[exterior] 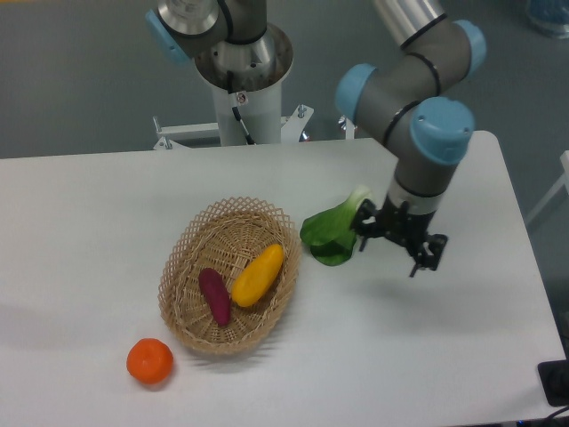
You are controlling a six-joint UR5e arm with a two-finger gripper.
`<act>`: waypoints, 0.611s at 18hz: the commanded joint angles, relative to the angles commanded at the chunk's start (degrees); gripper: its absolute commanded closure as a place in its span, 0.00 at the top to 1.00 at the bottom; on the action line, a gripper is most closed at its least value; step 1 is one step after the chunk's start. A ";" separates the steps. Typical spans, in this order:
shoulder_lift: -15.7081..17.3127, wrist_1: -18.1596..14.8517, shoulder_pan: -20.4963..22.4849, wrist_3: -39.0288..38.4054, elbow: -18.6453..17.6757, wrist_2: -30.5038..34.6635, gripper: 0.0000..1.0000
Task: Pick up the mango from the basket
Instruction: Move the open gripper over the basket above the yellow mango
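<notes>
The mango (258,275) is a smooth yellow-orange oval lying tilted in the right half of the tan wicker basket (184,253), which sits left of the table's centre. A dark purple oblong vegetable (214,295) lies beside it in the basket. My gripper (389,254) is to the right of the basket, above the table, well apart from the mango. Its fingers are spread open with nothing between them. Its left finger is close to a green leafy vegetable (332,234).
A round orange fruit (149,360) lies on the table in front of the basket's left end. The green leafy vegetable lies between the basket and the gripper. The robot base (242,67) stands behind the table's far edge.
</notes>
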 joint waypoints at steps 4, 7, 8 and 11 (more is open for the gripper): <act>-0.09 0.09 -3.52 -3.79 -0.09 -0.09 1.00; 0.09 0.00 -5.80 -5.28 -1.40 0.00 1.00; 0.17 0.00 -6.68 -5.55 -2.10 0.00 1.00; 0.61 0.00 -8.88 -5.99 -4.12 0.09 1.00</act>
